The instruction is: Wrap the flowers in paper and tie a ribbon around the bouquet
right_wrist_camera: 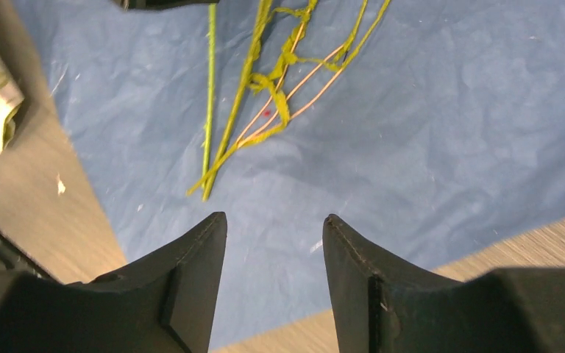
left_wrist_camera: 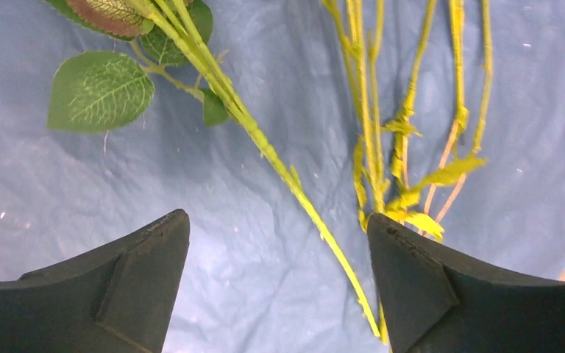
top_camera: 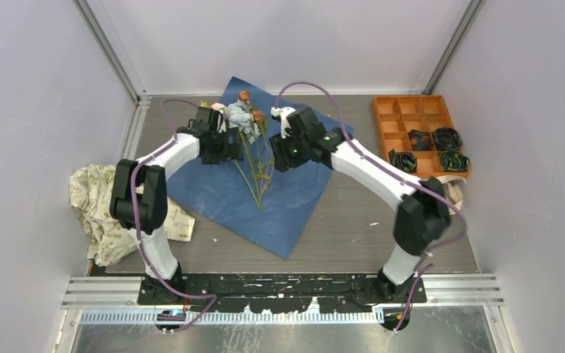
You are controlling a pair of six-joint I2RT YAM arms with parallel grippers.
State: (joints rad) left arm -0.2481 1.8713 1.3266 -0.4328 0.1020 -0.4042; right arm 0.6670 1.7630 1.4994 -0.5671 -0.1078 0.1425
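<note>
black fingers of the left gripper (left_wrist_camera: 276,217) fill the bottom of the left wrist view. its jaws are spread wide and pinch nothing. one long green stalk lies on the paper (left_wrist_camera: 59,191) under them and runs slanting through the gap toward the right-hand finger.

at the far left of the table sits one crumpled cream cloth (top_camera: 99,198). next come the flowers (top_camera: 249,121), flat on the middle of the one dark blue sheet, which is not folded yet. the blooms are at the far end and the stalks point to the near edge, so the long axis runs far to near, between the two grippers. i count four blooms and about five thin stalks, though they overlap.

the right gripper (right_wrist_camera: 274,217) has its jaws parted also, with nothing in them. the stalk ends lie ahead of it, toward the left of its view. i judge the left arm is the nearer one to the stalks.

at the right stands one orange tray (top_camera: 412,98) with four dark coils (top_camera: 447,137). just beside it is a pale band, probably the ribbon (top_camera: 454,193).
</note>
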